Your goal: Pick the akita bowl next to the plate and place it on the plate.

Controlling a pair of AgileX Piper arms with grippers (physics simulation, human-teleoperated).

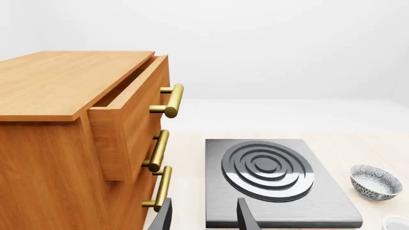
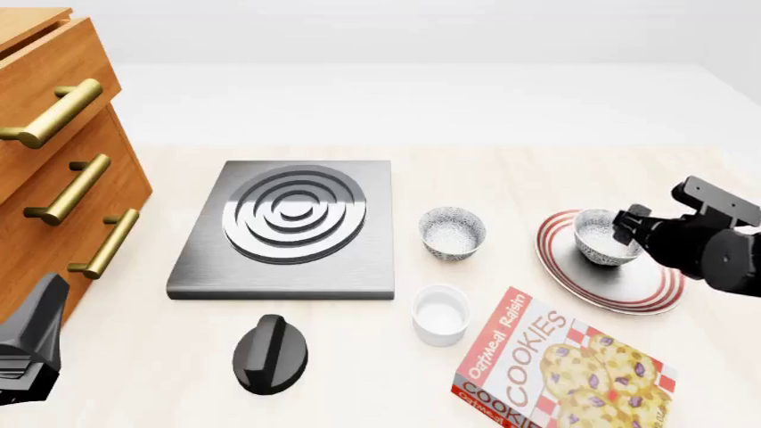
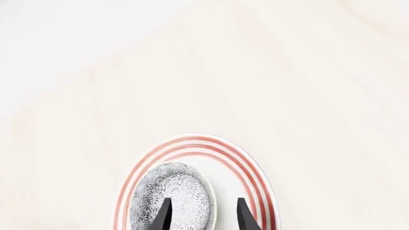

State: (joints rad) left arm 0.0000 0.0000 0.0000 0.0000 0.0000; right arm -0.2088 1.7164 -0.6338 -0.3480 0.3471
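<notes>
Front view: "Oatmeal Raisin COOKIES" box (image 2: 559, 374)

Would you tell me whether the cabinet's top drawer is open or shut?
Open. In the left wrist view the top drawer is pulled forward past the two fronts below, leaving a dark gap beneath the cabinet top.

Probably a simulated kitchen: stove burner (image 2: 291, 223), wooden drawers (image 2: 53, 169), cookie box (image 2: 559, 370).

Grey-black speckled akita bowl (image 2: 603, 236) (white inside, apparently) on the white, red-ringed plate (image 2: 594, 287).
</notes>
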